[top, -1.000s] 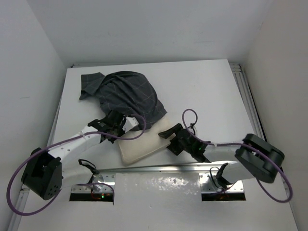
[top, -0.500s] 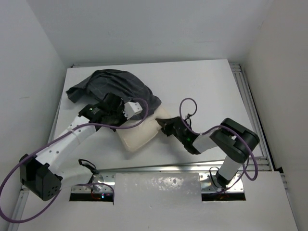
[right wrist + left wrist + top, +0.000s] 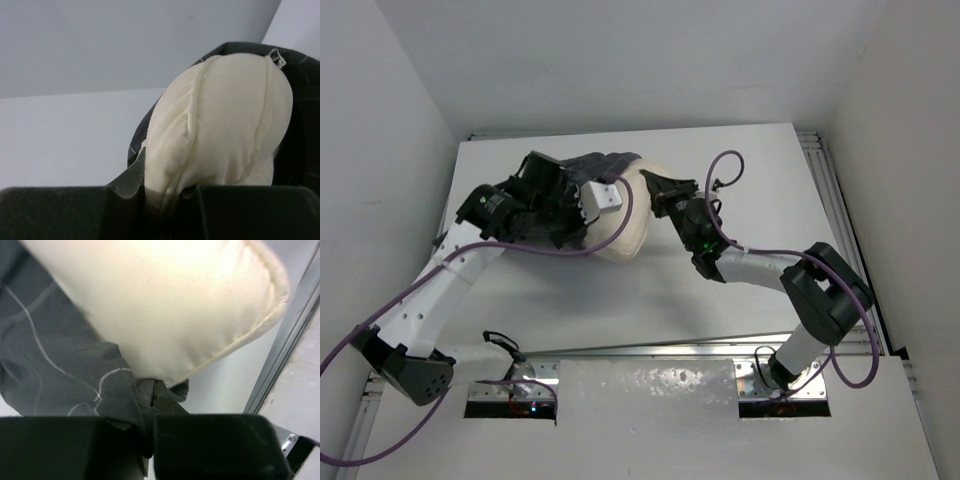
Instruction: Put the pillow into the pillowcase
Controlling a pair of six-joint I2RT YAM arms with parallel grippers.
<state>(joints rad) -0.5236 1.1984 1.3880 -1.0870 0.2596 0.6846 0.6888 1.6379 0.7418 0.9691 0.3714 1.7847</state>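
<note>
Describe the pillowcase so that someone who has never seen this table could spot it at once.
Look just above the middle of the white table, where a plump cream pillow bulges out. The pillowcase is the limp cloth drawn partly over that pillow's far end. It is the only dark charcoal fabric there, crossed by thin light check lines.

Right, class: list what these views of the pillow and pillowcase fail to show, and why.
Top view: the left arm covers the mouth of the pillowcase, so how far the pillow is in is hidden.
Left wrist view: the frame's top edge cuts off the pillow.
Right wrist view: the pillow hides most of the pillowcase; the right gripper hides what it pinches.
</note>
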